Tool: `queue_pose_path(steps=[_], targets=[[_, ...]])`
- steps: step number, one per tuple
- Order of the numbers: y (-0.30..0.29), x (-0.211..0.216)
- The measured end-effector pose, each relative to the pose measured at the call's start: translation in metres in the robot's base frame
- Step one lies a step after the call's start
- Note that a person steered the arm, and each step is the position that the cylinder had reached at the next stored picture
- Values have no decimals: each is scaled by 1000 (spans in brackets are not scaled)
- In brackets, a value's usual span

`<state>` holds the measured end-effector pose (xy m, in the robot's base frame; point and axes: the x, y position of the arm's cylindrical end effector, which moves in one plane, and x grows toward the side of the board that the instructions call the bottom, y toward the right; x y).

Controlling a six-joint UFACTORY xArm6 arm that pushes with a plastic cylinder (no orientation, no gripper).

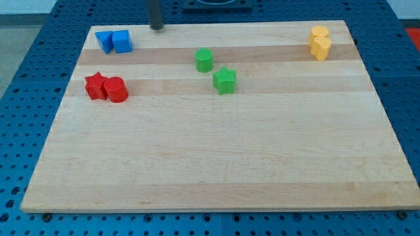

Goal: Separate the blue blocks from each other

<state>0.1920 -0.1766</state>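
The two blue plastic blocks sit pressed side by side near the top-left corner of the pale wooden surface (216, 157): the left blue block (104, 41), an angled wedge-like shape, touches the right blue cube-like block (122, 41). My tip (157, 28), the lower end of the dark rod, rests at the surface's top edge, to the view's right of the blue pair and apart from them. There is no end effector with jaws here, only this plain rod. Below the blue pair, a red star-shaped block (96, 86) touches a red cylinder (117, 90). Near the centre top, a green cylinder (204, 60) stands close to a green star-shaped block (224, 80). Two yellow blocks (319, 42) huddle at the top right.
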Motion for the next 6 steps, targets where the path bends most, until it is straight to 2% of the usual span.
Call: queue_pose_path(steps=[1,2,3,5,6], targets=[[-65,0],[-106,0],[-111,0],[-46,79],[-38,90]])
